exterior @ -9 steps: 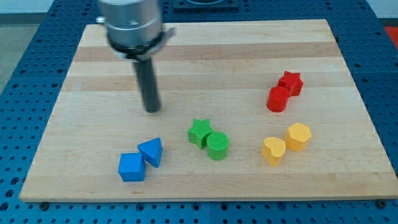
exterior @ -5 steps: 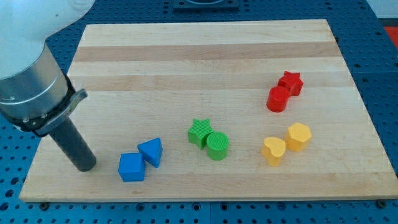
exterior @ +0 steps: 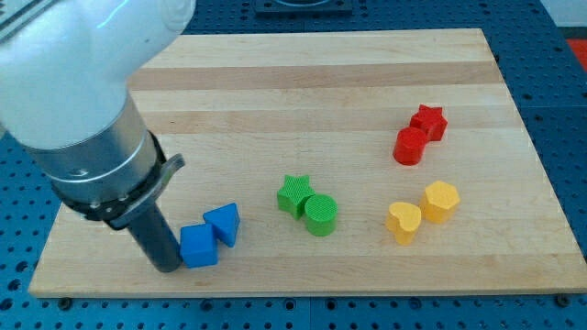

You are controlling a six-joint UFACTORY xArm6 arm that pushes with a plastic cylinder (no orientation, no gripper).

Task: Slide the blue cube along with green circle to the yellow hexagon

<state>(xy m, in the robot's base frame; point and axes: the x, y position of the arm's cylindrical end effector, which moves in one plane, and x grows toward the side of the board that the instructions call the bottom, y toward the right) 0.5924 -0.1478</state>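
My tip [exterior: 168,266] rests on the board at the view's lower left, touching the left side of the blue cube [exterior: 200,245]. A blue triangle [exterior: 223,223] touches the cube's upper right corner. The green circle [exterior: 320,215] sits right of them near the middle, against a green star [exterior: 294,194]. The yellow hexagon [exterior: 440,201] lies further to the right, next to a yellow heart [exterior: 403,222].
A red star [exterior: 428,121] and a red cylinder [exterior: 410,146] sit together at the upper right. The wooden board [exterior: 303,73] lies on a blue perforated table. The arm's grey body covers the board's left part.
My tip moved from the board's upper middle down to the lower left, then right until it met the blue cube, which shifted slightly right.
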